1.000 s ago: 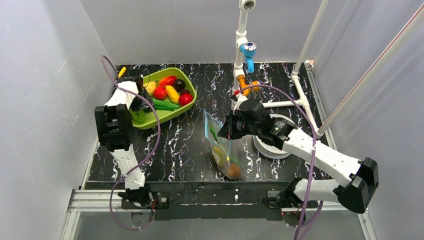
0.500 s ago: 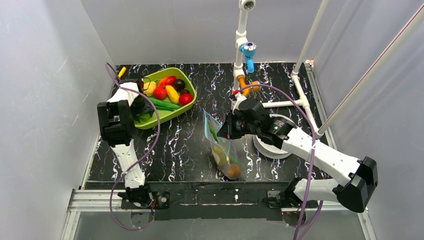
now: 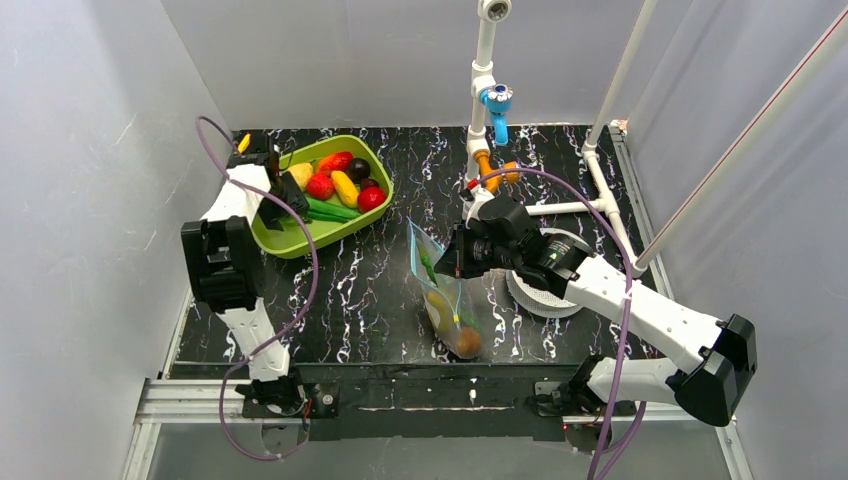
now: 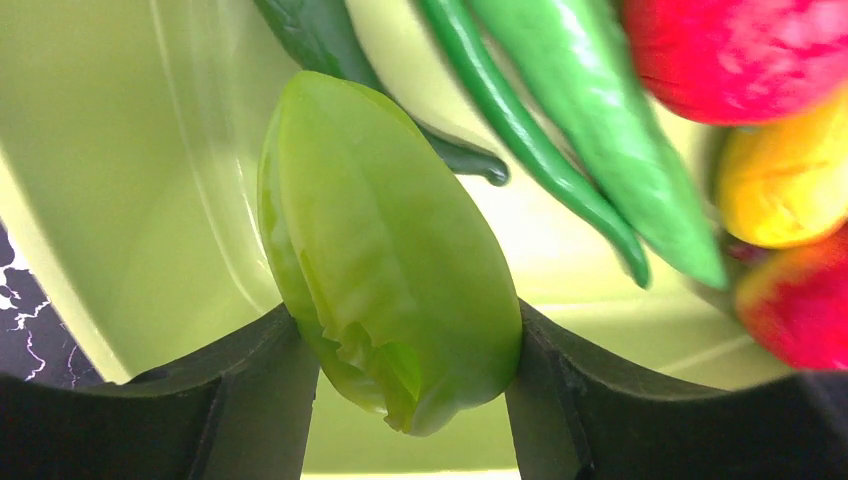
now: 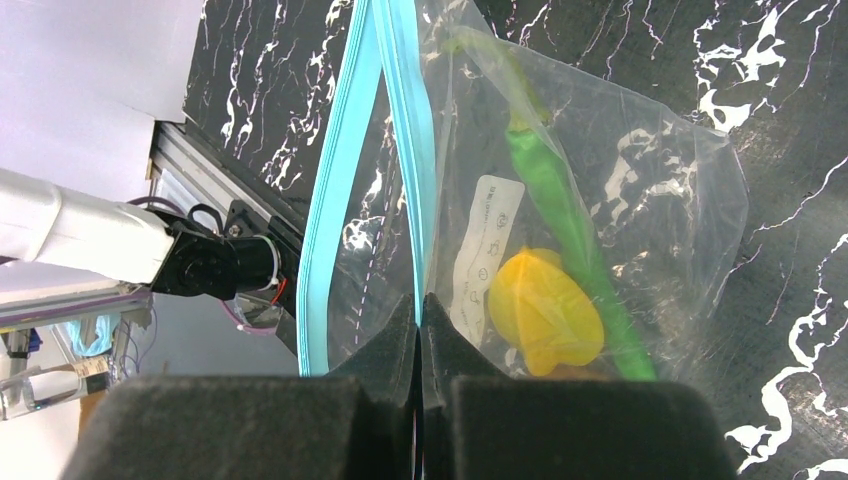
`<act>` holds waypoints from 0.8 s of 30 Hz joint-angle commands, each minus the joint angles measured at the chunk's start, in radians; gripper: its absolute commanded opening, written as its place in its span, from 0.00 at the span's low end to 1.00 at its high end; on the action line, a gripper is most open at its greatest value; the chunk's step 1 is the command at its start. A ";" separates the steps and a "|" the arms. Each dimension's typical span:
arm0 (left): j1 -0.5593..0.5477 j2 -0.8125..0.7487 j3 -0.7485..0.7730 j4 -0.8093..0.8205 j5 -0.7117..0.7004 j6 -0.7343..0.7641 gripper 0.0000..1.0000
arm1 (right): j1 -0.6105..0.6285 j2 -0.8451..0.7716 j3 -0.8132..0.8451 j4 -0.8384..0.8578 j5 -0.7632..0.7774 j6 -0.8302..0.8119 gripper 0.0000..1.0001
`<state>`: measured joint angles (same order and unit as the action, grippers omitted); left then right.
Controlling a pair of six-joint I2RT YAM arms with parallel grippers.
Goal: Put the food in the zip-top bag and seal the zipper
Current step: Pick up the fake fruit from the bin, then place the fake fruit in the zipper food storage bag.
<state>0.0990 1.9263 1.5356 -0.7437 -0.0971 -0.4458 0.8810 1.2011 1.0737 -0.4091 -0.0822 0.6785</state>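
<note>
Zip-top bag [image 3: 452, 300]: we see it on the tabletop [image 3: 350, 290] between the two arms, close under the right one, its mouth end raised.
Zipper [image 5: 345, 200]: the light blue strip shows as two separate bands with a gap between them, so the mouth is unsealed.
Food in the bag: a yellow fruit [image 5: 545, 312], a long green pod [image 5: 560, 220] and a brown piece [image 3: 466, 342] at the bottom end.
Right gripper [image 5: 420, 330]: its jaws are clenched flat together on one side of the bag's mouth, right at the blue strip.
Green ridged fruit [image 4: 390, 290]: it sits over the near left part of the tray; we cannot tell whether it touches the tray floor.
Left gripper [image 4: 405, 390]: its jaws press the ridged fruit from both sides, grasping it.
Tray [image 3: 300, 240]: lime green, at the far left of the tabletop. It holds red pieces [image 3: 320, 186], a yellow piece [image 3: 345, 188], a dark purple piece [image 3: 357, 169] and long green pods [image 4: 590, 160] just beside the gripped fruit.
Pipe frame [image 3: 485, 60]: white, standing at the far edge behind the right arm.
</note>
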 commanded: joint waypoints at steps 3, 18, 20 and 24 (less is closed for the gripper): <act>-0.001 -0.185 -0.065 0.085 0.176 0.040 0.44 | 0.003 -0.003 0.029 0.027 -0.017 0.003 0.01; -0.026 -0.418 -0.270 0.463 0.832 0.037 0.38 | 0.003 0.026 0.043 0.030 -0.029 0.004 0.01; -0.055 -0.453 -0.288 0.505 0.876 0.038 0.39 | 0.003 0.026 0.041 0.030 -0.026 0.004 0.01; -0.159 -0.537 -0.320 0.578 0.981 0.080 0.40 | 0.003 0.028 0.045 0.029 -0.025 0.003 0.01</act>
<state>0.0360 1.5066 1.2312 -0.2794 0.6865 -0.4023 0.8810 1.2331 1.0737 -0.4080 -0.0937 0.6788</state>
